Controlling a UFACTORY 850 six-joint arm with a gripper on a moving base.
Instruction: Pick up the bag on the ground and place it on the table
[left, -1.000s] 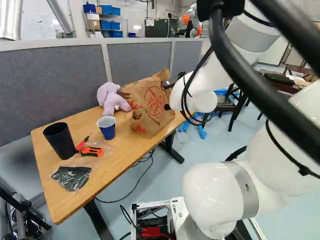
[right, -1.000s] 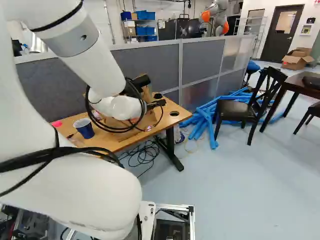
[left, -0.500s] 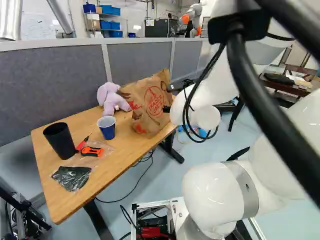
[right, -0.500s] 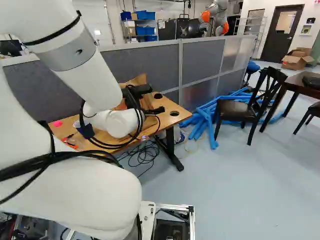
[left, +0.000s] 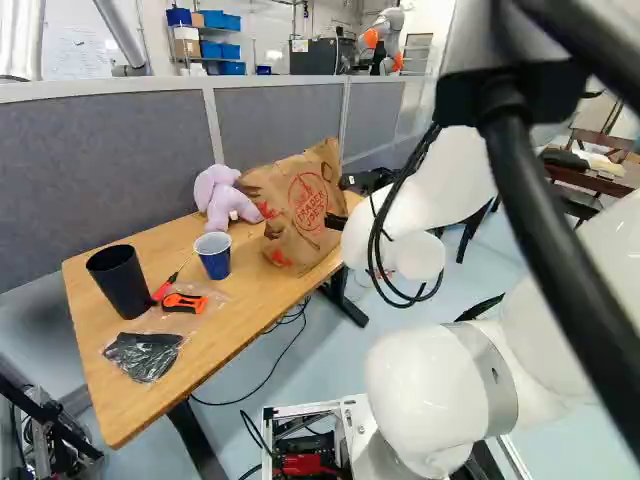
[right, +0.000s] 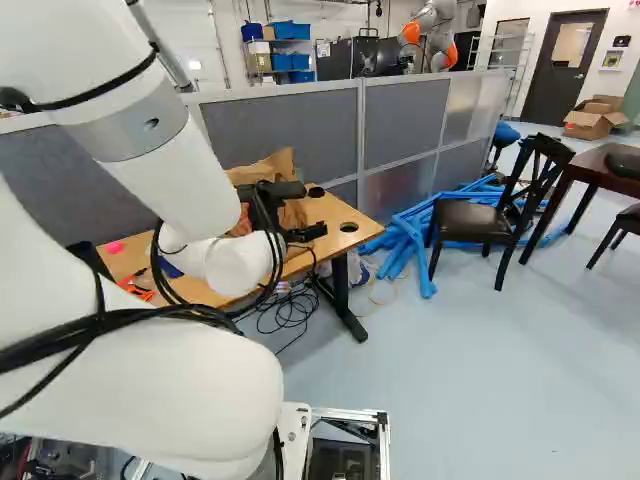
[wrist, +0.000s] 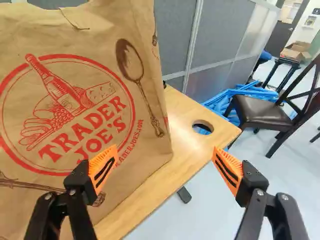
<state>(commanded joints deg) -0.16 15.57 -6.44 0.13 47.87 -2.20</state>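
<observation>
In the right base view my black gripper (right: 288, 190) is in front of the brown paper bag, its fingertips hidden. The bag (left: 300, 205) stands on the wooden table (left: 240, 320), leaning slightly, with red print facing me. My gripper (wrist: 165, 148) is wide open in the wrist view. One orange pad (wrist: 103, 167) overlaps the bag's printed face; whether it touches cannot be told. The other is off the bag's side, over the table's edge and floor. Nothing is held between the fingers.
On the table are a purple plush toy (left: 223, 198), a blue cup (left: 214, 256), a black cup (left: 120, 282), an orange cutter (left: 184, 303) and a plastic packet (left: 143, 354). A partition (right: 405, 120) stands behind, a chair (right: 480, 222) and blue tubes (right: 410, 240) beyond.
My arm has swung against its base joint, and the gripper has shifted relative to the bag, uncovering more of it in the right base view. The bag and the base have stayed put.
</observation>
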